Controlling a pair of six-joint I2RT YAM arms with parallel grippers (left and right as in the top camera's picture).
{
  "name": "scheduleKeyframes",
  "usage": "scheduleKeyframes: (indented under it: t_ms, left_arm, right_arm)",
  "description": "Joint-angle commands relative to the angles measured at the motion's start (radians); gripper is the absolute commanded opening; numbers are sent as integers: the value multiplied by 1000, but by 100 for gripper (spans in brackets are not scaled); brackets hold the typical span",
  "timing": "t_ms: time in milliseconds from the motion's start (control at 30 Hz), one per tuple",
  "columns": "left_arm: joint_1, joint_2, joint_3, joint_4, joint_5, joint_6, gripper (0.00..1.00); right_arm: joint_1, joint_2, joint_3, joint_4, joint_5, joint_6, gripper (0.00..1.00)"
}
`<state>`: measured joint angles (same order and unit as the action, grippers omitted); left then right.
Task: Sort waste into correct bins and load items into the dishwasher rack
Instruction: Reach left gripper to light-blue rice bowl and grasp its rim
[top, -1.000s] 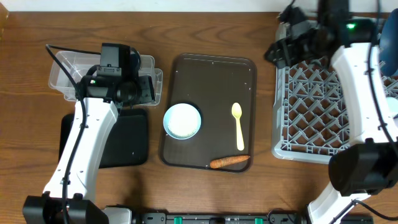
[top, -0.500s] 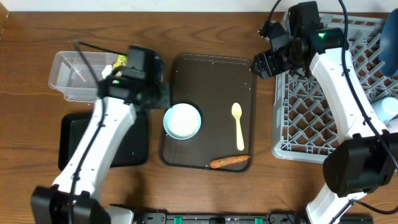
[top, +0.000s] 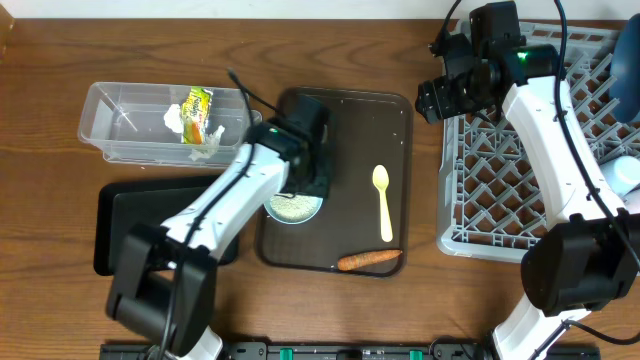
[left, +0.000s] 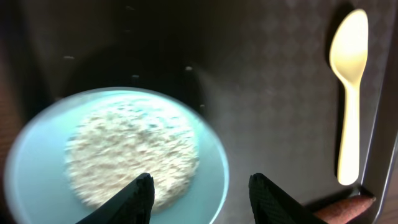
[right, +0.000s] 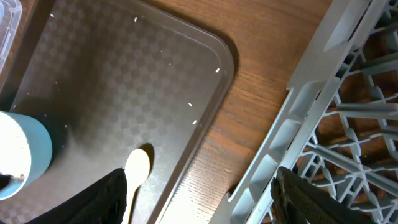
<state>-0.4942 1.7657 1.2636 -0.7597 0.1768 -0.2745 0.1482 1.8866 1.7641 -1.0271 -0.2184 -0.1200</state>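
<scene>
On the brown wooden table (top: 50, 60), a dark brown serving tray (top: 350, 130) carries a white bowl with light-blue outside (left: 214, 186), a pale yellow spoon (top: 383, 205) and an orange carrot piece (top: 368, 260). Far left, the clear plastic tub (top: 120, 125) holds crumpled white tissue (top: 175, 118) and a yellow-green-orange wrapper (top: 196, 113), its print too small to read. A black tray (top: 115, 225) lies near left and a grey pegged rack (top: 500, 190) right; only the overhead view shows both. The left wrist view shows the bowl's white rice (left: 134, 152). The left gripper (left: 200, 180) hangs over the bowl, jaws apart and empty. The right gripper (right: 200, 180), spread and empty, hovers at the rack's far-left corner.
</scene>
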Motion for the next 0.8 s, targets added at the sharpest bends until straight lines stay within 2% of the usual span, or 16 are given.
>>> scheduleKeyframes:
  t_ms: [0, 500, 767]
  left_arm:
    - [-23, 31, 0, 8, -6, -16, 52]
    - [-53, 159, 0, 55, -6, -42, 51]
    - [-53, 175, 0, 55, -6, -42, 24]
  right_arm:
    - [0, 5, -4, 2, 9, 16, 74]
    - [0, 5, -4, -6, 8, 16, 76]
    - [1, 5, -4, -9, 9, 16, 77]
